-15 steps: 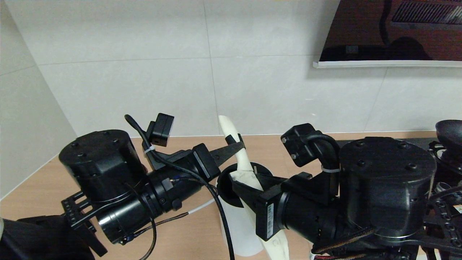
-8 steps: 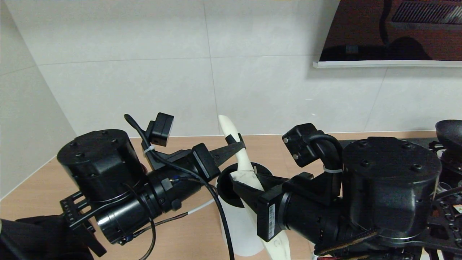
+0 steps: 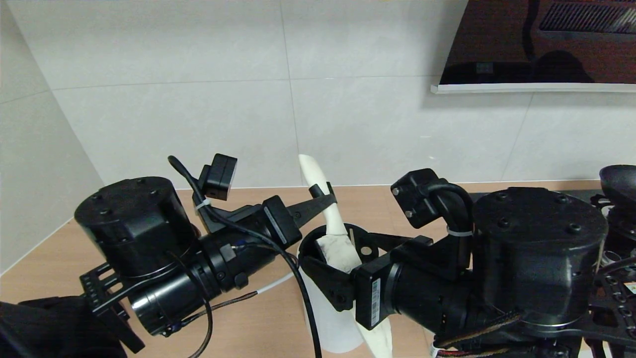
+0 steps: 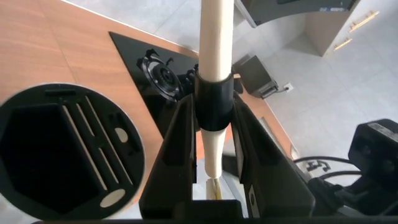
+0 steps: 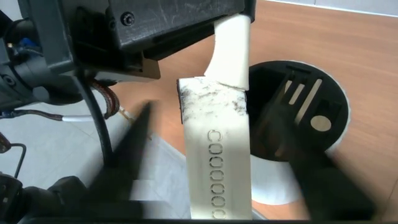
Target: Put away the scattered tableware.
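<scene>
Knife point(image 3: 311, 174) handle clamped between left fingers point(image 4: 179, 146), above holder point(image 3: 338, 328).

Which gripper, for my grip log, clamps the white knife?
The left gripper, shut on the knife at its handle; the right gripper stands open around the blade.

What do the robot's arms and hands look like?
The left arm and right arm are black, each a fat round drum narrowing to a tube. Boxy wrist cameras have black cables held by white zip ties. The left trails thin white and brown wires; the right bears a barcode label. The left hand and right hand have flat black fingers.
</scene>
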